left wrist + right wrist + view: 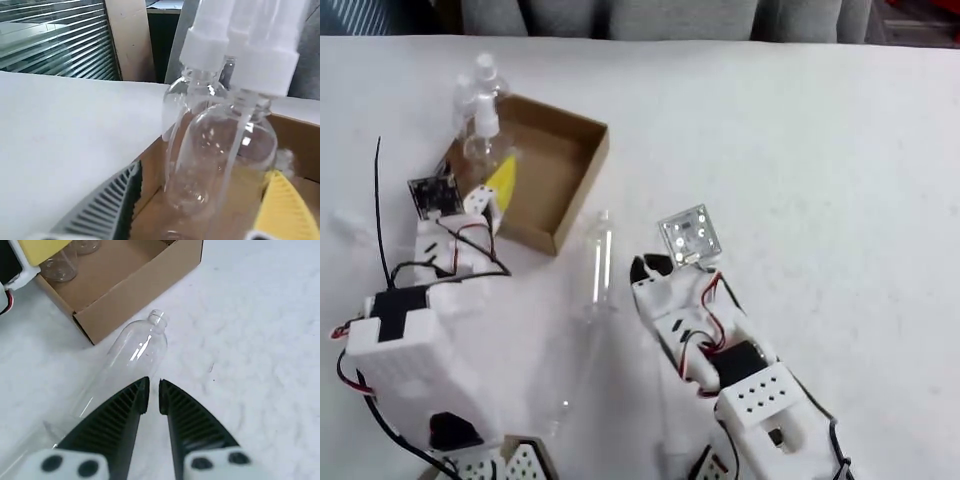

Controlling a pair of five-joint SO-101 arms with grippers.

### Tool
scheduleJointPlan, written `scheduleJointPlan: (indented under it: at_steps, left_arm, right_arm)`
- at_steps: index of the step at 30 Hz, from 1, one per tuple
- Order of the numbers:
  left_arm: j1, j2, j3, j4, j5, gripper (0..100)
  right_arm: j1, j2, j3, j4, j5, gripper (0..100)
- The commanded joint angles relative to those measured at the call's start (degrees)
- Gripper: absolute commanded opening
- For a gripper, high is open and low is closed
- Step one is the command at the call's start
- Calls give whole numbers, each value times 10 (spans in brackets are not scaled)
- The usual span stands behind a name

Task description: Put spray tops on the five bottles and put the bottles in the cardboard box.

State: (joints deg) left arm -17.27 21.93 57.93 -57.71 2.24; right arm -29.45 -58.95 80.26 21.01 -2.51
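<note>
The cardboard box (560,165) lies open at the table's left. Three clear bottles with white spray tops (482,110) stand in its far left corner, and they loom close in the left wrist view (220,145). My left gripper (496,190) is open at the box's left wall, its grey finger (110,207) and yellow finger (282,210) wide apart on either side of the nearest bottle. An uncapped clear bottle (601,262) lies on the table in front of the box, neck toward it (137,352). My right gripper (153,392) is slightly open and empty, just beside that bottle's body.
The white cloth table (800,140) stretches wide to the right and back. Both arm bases (760,400) fill the near edge. The box's near corner (82,325) is close to the lying bottle. Something faint and clear (565,400) lies near the front edge.
</note>
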Motion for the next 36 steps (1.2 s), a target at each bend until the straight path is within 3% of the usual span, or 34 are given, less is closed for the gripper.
scheduleJointPlan:
  at_steps: [1,20,30,36]
  left_arm:
    - [-9,-8,6,-5,5,361]
    - [-26,-10,7,-9,30,361]
    - [-34,-125,91,-4,31,361]
    - [-36,-146,76,64,31,361]
  right_arm:
    - [4,-6,-6,-12,0,17]
    - [4,-4,-6,-12,0,17]
    - [4,-4,-6,-12,0,17]
    - [5,-5,-6,-12,0,17]
